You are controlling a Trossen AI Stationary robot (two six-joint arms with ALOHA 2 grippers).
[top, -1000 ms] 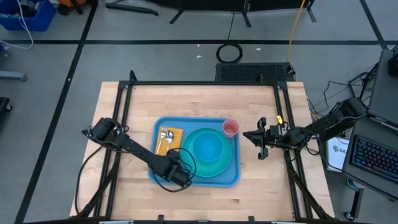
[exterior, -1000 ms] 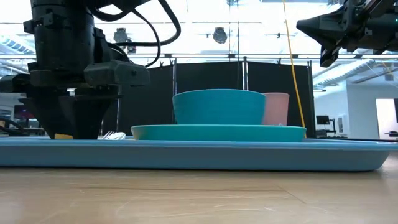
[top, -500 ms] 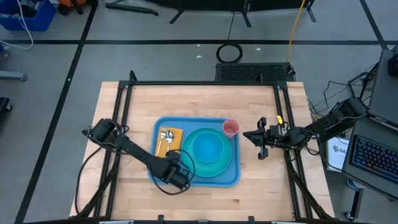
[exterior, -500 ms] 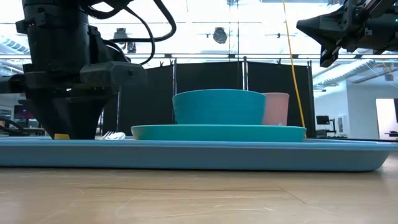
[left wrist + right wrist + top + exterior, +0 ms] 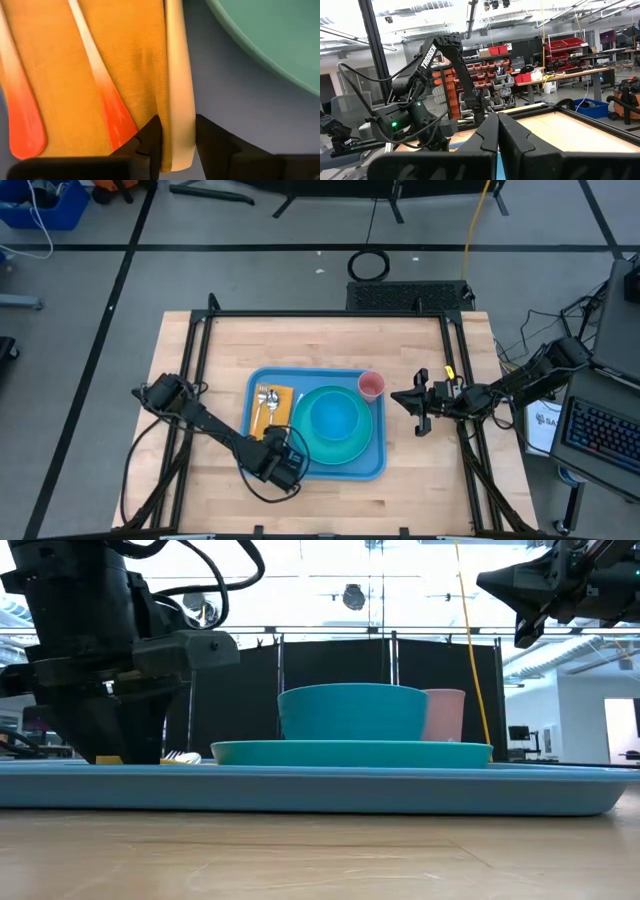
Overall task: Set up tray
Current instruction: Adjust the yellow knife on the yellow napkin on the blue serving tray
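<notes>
Two fingers of the left gripper [image 5: 177, 145] pinch a pale utensil handle [image 5: 178, 85] beside the orange napkin [image 5: 80, 65] on the tray [image 5: 378, 465]; the right gripper [image 5: 412, 402], pressed together, hovers to the right of the tray.

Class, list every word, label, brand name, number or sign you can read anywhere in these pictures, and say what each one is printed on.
"TROSSEN": white capitals running along the left arm, seen in the right wrist view.
White sheet right of the table, high view: black lettering, too small to read.
Tray, plate, bowl, pink cup, orange napkin: no text visible.
</notes>
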